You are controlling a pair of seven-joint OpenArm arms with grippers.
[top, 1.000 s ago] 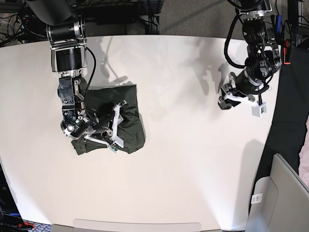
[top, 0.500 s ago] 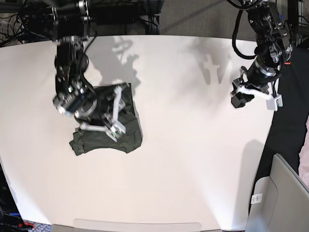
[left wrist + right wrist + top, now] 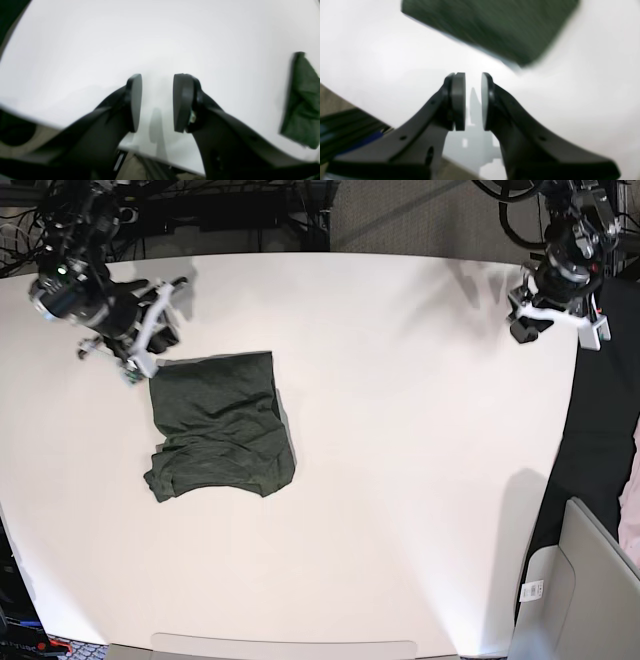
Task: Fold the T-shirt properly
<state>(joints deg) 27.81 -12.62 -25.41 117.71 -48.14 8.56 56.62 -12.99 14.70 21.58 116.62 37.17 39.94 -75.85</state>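
Since a second ago the right pincer has lifted off the T-shirt and drawn back toward the far left corner of the worktop in the base view, leaving the cloth alone; the left pincer has also pulled away, up toward the far right edge. The T-shirt now lies as a compact, roughly square bundle on the left half of the worktop, touched by neither arm, with its upper edge fairly straight and its lower left corner lumpy and sticking out.

In the right wrist view the right pincer is empty, its pads close together with only a narrow gap showing bare worktop between them, and the shirt lies just ahead of it. In the left wrist view the left pincer stands parted and empty, the shirt well off to one side.

The fabric looks thin, soft and light: it should drape, wrinkle and slide easily on the smooth worktop, and a pinch may catch only the top layer of the stack. If the untidy lower left corner needs tucking, I judge the best hold to be right at that protruding edge, gripping through all the layers, then drawing it in low and slow so the rest of the fold does not drag
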